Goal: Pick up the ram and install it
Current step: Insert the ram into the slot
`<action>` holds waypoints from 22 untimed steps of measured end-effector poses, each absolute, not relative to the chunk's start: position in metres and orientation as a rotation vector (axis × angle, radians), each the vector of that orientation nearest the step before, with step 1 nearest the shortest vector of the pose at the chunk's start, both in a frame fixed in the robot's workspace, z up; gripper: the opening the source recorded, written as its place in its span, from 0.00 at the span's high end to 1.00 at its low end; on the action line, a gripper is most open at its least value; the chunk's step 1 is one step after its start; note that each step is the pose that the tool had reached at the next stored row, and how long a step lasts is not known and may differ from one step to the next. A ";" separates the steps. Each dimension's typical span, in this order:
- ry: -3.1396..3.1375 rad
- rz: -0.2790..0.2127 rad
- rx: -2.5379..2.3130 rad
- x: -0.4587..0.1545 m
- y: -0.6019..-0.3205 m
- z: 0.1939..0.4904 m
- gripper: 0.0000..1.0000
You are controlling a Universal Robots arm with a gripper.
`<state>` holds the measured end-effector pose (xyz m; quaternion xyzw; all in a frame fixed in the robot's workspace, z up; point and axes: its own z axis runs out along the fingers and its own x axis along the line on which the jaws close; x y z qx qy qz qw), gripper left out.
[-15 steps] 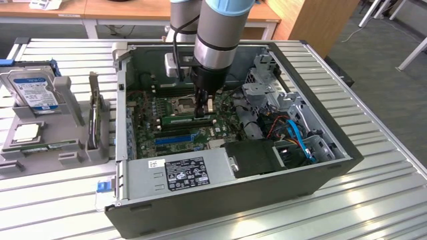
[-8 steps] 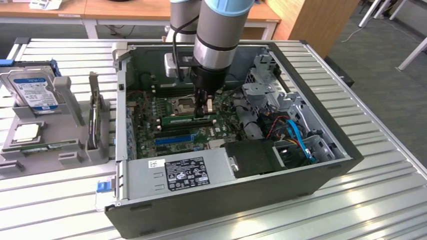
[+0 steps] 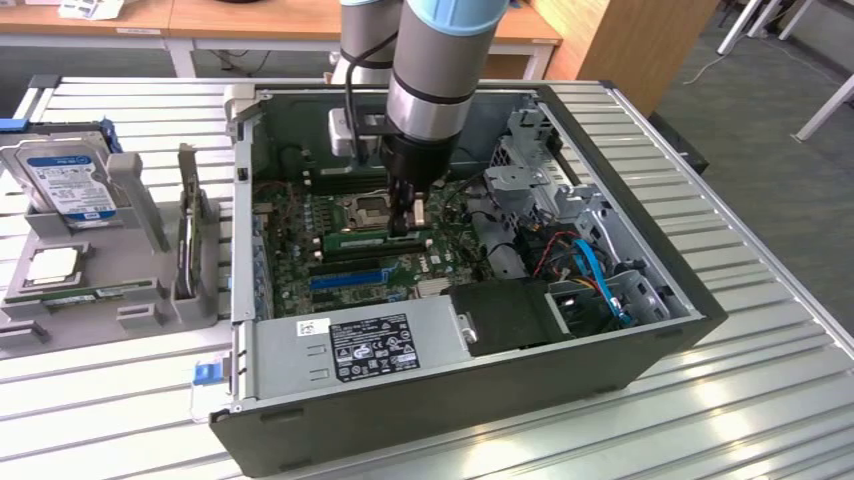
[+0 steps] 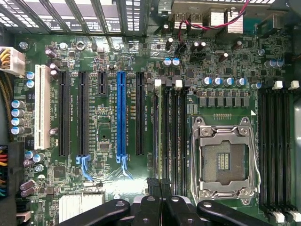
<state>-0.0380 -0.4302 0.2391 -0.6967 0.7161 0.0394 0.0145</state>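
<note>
The end effector (image 3: 403, 225), nearly closed, pinches the ram (image 3: 363, 241) over the motherboard (image 3: 296, 222).

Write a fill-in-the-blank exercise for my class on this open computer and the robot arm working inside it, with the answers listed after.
1. The ram, a ____ stick, hangs upright over the motherboard with the fingers shut on it.
2. The CPU socket holds ____ processor.
3. One expansion slot is white; another, with black slots on both sides, is ____.
4. The hard drive stands outside the case, on the exterior view's ____.
Answers: green; no; blue; left.
</note>
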 end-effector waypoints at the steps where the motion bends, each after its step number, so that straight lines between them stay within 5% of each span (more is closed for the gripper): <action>1: 2.229 0.123 -2.169 -0.038 -0.430 0.239 0.89; 22: 2.229 0.123 -2.169 -0.038 -0.428 0.235 0.89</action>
